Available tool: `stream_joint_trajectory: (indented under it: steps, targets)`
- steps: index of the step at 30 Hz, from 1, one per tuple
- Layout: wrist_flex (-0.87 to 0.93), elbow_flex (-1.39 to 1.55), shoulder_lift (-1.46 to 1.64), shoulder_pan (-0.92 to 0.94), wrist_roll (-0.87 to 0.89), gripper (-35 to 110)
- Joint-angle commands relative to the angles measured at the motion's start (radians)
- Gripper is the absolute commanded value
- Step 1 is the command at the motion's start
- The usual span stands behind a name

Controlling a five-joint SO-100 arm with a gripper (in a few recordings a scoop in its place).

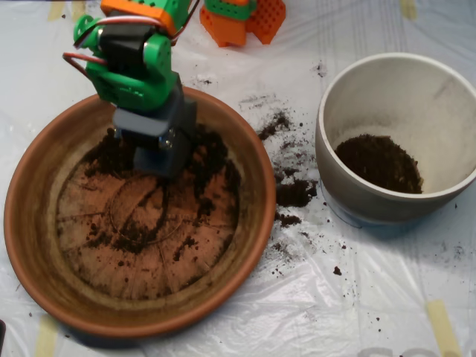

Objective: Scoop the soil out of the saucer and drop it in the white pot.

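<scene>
Item 1, one grey clamshell gripper (160, 152) on a green and orange five-joint arm (134, 63): lowered nose-down into the upper part of the dish, tip among the earth, apparently placed there because the thickest earth lies at that spot; how far its shells stand apart cannot be told from above, nor whether any earth is inside

Item 2, one large round shallow terracotta-orange clay saucer (33, 245): surrounds the gripper; its wide low wall lets the gripper come in steeply

Item 3, dark brown-black crumbly soil (212, 160): one main patch touching the gripper on both sides, thinner crumbs and smears below the gripper across the ridged floor, much of which is bare

Item 4, one round deep off-white ceramic pot (446, 111): well to the right of the gripper, apart from the saucer, set close enough for a short swing; holds one mound of soil (379, 162) at its bottom

Item 5, spilled soil (294, 192): several scattered clumps on the plastic-covered tabletop (357, 297), right of the gripper, between saucer and pot, likely lost in transfer
</scene>
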Motion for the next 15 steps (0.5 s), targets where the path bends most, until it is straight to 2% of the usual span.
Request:
stream_joint_trajectory:
  steps: [1, 5, 9, 15]
  targets:
    - [0.137, -0.249, 0.038, -0.069, 0.017, -1]
    - [0.256, -0.417, 0.057, -0.183, 0.032, -1]
    - [0.302, -0.476, 0.132, -0.307, 0.025, -1]
    - [0.265, -0.416, 0.278, -0.476, -0.021, -1]
